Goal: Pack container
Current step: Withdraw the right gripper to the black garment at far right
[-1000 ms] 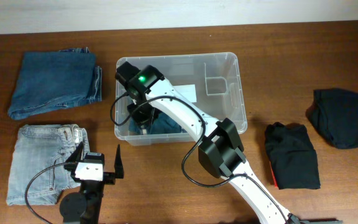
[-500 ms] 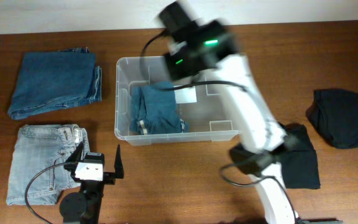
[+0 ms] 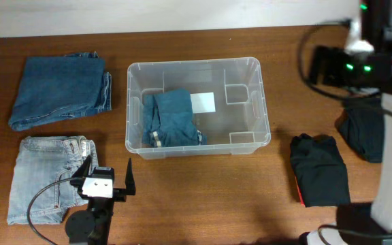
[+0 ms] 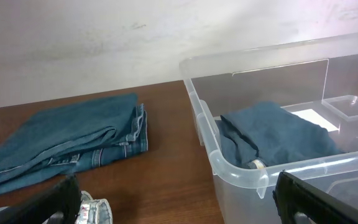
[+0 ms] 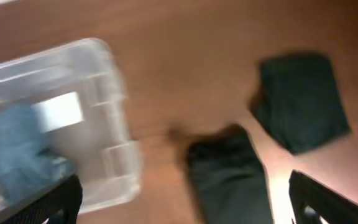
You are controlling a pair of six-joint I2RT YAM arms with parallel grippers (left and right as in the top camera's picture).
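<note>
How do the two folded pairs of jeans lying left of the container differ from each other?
The far jeans are dark blue; the near jeans are a pale, washed-out blue. The far jeans lie wider than deep, while the near jeans look roughly square, with the waistband showing along the right edge. Both are folded flat on the table, outside the container.

Clear container (image 3: 194,63); blue, possibly teal jeans (image 3: 172,119)
</note>
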